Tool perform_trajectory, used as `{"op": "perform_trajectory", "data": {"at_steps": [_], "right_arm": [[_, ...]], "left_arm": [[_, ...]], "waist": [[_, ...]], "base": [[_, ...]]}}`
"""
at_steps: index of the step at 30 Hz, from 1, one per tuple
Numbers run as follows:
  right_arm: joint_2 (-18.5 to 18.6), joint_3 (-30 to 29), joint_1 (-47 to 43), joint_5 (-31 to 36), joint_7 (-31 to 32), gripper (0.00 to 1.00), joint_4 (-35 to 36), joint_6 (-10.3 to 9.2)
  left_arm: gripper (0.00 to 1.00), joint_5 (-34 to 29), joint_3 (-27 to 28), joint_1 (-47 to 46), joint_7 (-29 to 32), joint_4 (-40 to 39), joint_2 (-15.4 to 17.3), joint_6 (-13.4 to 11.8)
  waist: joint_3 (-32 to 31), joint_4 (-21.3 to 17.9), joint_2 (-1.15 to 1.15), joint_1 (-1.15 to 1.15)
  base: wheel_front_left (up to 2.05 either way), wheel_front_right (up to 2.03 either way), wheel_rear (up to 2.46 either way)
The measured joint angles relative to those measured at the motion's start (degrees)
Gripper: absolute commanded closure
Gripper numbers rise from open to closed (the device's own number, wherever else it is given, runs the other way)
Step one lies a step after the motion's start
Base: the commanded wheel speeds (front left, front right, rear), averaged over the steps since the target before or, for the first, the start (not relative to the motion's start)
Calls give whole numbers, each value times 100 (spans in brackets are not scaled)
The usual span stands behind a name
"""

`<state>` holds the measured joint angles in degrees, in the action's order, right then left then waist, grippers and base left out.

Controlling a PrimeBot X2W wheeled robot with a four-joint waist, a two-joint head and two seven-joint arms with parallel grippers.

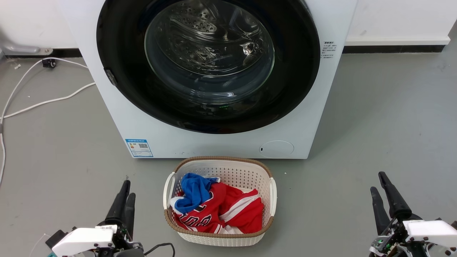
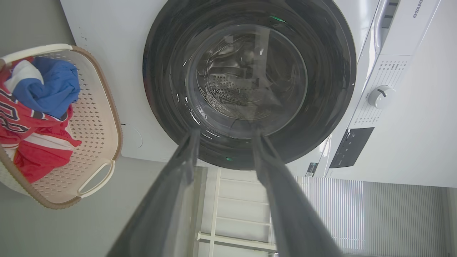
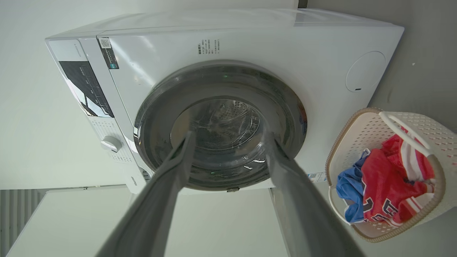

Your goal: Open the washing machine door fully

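**Door shut, nothing started**

The washing machine door (image 1: pixel 209 60) sits flush in the front of the washing machine (image 1: pixel 214 144), so by the look of it the whole opening is still to do. Both arms hang low and well back, either side of the laundry basket (image 1: pixel 218 159). The left gripper (image 1: pixel 129 189) and right gripper (image 1: pixel 377 181) point at the machine, fingers spread and holding nothing.

The glossy black washing machine door (image 1: pixel 209 64) sits closed, flush against the white washing machine (image 1: pixel 221 144).
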<state>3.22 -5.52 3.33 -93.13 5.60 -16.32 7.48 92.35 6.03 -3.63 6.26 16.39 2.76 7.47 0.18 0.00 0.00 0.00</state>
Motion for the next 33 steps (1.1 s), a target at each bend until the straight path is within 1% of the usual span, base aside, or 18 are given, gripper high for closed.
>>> {"op": "perform_trajectory", "data": {"at_steps": [3, 10, 13, 20, 25, 33], "right_arm": [[-4, -8, -18, 144, -80, 0, 29, 0], [-7, -64, -41, 824, -274, 0, 244, 0], [-8, -49, -59, 1270, -356, 0, 394, 0], [-11, 5, -125, 2227, -522, 0, 734, 0], [-12, 88, -130, 3062, -625, 0, 995, 0], [-14, 234, -253, 4273, -797, 0, 1244, 0]], "left_arm": [[0, -108, -10, 8, -93, -43, -1, 0], [0, -667, -1, 8, -288, -226, -1, -80], [0, -1013, -9, 8, -359, -337, -1, -119], [0, -1862, -52, 8, -535, -620, 0, -343], [0, -2564, -172, 13, -651, -775, 0, -501], [0, -3504, -356, 21, -818, -898, 0, -670]], "waist": [[2, 0, 0, 0], [10, 1, 0, 0], [16, 2, 0, 0], [29, 6, 0, 0], [38, 8, 0, 0], [42, 15, 0, 0]], "base": [[0, 0, 0], [0, 0, 0], [0, 0, 0], [0, 0, 0], [0, 0, 0], [0, 0, 0]]}}
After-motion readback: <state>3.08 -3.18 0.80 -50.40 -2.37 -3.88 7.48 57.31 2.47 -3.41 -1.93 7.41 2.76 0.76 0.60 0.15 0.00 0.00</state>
